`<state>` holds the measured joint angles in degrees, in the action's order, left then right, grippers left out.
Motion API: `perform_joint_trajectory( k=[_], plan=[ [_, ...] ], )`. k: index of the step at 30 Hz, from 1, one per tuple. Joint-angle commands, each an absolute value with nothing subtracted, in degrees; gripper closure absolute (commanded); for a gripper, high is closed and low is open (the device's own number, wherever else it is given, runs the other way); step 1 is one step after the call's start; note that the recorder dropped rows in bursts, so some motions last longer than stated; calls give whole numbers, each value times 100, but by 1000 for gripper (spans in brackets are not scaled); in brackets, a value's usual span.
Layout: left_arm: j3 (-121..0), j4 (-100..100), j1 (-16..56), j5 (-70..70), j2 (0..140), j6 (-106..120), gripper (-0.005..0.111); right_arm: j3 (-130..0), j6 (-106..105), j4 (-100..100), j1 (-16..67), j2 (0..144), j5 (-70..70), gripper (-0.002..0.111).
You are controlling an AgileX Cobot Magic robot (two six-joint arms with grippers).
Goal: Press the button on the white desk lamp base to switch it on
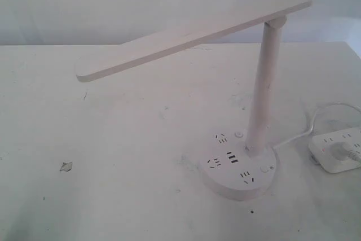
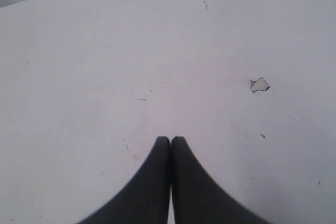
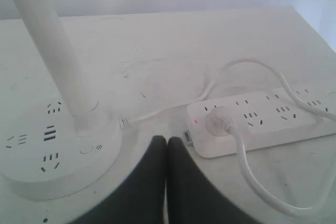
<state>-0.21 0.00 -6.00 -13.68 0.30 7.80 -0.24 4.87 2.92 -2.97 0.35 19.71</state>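
Lamp base point(image 3: 31, 176) — right jaws nearby

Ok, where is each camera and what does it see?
Exterior: off the arms, looking down at the white bar-headed desk lamp; no robot part shows.
Left wrist: on left arm, facing white tabletop; shut black left end effector shows.
Right wrist: on right arm, facing round white lamp base and rectangular white power strip; shut right end effector shows.
Shared: exterior and right wrist show base and strip.
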Motion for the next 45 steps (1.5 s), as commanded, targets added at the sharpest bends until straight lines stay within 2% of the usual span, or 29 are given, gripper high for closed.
perform_joint_trajectory(
  k=[1,17,28,37,41,45],
  plan=[
    [0,-58,-620,-1410,0,771,107,0,493,276,-286,0,1958,108],
    [0,-58,-620,-1410,0,771,107,0,431,135,-286,0,861,108],
    [0,-58,-620,-1410,0,771,107,0,1865,314,-286,0,-2246,108],
    [0,-58,-620,-1410,0,771,107,0,2301,314,-286,0,-2564,108],
    [0,-58,-620,-1410,0,771,107,0,3667,314,-286,0,-2748,108],
    [0,-58,-620,-1410,0,771,107,0,3773,314,-286,0,-4109,108]
  ],
)
